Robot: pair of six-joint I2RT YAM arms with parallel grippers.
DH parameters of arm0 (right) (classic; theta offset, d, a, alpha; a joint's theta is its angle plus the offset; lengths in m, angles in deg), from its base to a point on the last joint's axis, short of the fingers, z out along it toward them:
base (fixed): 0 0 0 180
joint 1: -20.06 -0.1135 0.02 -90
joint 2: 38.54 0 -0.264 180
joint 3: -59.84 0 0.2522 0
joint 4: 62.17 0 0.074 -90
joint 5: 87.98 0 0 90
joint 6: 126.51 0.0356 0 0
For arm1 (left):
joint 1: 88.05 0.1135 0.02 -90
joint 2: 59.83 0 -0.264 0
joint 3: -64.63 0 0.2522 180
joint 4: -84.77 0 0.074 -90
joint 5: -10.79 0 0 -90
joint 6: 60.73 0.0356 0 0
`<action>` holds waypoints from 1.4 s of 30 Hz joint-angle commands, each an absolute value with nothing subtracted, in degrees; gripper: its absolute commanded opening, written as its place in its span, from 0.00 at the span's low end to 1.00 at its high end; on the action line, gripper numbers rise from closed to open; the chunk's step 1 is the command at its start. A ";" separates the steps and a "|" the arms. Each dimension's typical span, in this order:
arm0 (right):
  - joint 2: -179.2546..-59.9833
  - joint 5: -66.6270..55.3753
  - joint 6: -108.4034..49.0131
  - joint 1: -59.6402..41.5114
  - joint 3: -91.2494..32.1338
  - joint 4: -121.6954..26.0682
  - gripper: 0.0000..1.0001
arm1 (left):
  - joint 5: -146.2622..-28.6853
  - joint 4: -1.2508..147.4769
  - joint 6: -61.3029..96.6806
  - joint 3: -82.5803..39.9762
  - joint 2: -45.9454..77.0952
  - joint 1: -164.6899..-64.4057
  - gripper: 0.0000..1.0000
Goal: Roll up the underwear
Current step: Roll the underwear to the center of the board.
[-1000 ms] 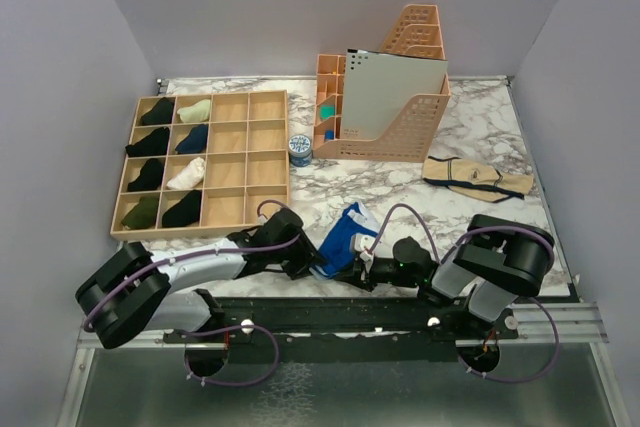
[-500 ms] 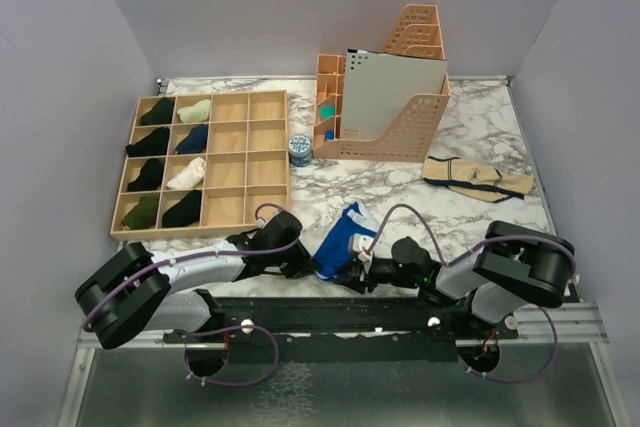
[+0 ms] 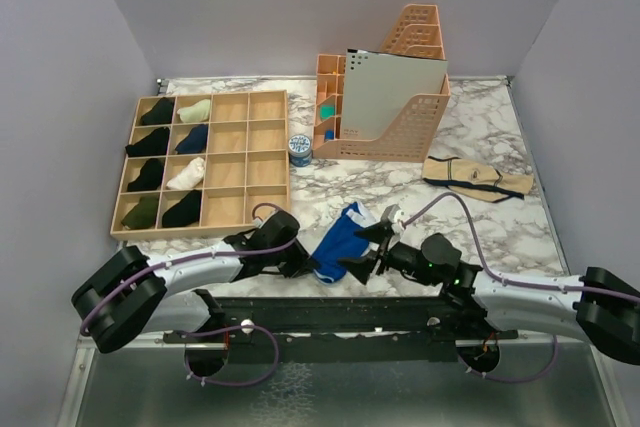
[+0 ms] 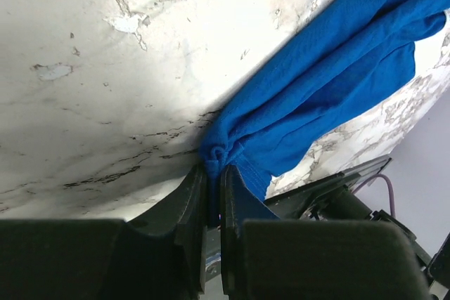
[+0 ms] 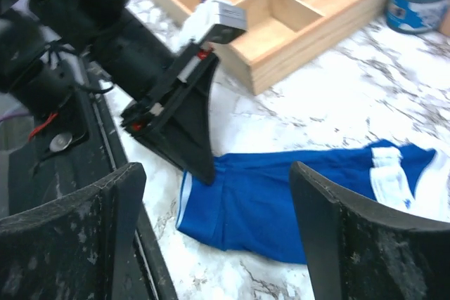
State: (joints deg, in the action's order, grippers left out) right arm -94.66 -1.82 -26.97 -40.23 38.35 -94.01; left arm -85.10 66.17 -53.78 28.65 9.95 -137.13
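left gripper (image 4: 213, 171) pinches corner of blue underwear (image 3: 340, 240) | right gripper (image 3: 370, 243) gapes wide over it | near edge of marble worktop (image 3: 480, 222)

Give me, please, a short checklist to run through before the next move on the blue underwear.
1. Left claw shut on a corner of the underwear: ok.
2. Right claw open, gripping nothing: ok.
3. Underwear rolled: not ok; it lies as a long folded strip.
4. Claws apart from one another: ok, though close.
5. Underwear apart from the wooden tray: ok.
6. Underwear wholly on the table: cannot tell; its near end lies by the edge.
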 commanded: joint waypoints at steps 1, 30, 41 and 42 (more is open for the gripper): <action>-93.17 6.33 -23.21 -40.41 33.90 -77.74 0.90 | -85.55 64.02 -54.50 28.67 8.95 -135.15 0.00; -134.19 21.94 -85.96 -63.70 25.34 -102.24 0.64 | -96.43 60.84 -53.07 27.48 8.63 -125.03 0.00; -137.87 23.12 -82.52 -63.70 23.04 -100.44 0.38 | -96.20 60.90 -54.17 29.35 6.73 -124.96 0.00; -138.05 23.19 -82.01 -63.70 23.12 -100.98 0.34 | -96.39 61.36 -54.45 29.56 6.52 -124.94 0.00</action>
State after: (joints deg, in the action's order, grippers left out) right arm -136.16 23.21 -83.73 -63.25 23.82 -100.57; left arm -95.53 61.75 -52.31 28.08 7.94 -125.22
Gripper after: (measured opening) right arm 0.386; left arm 0.140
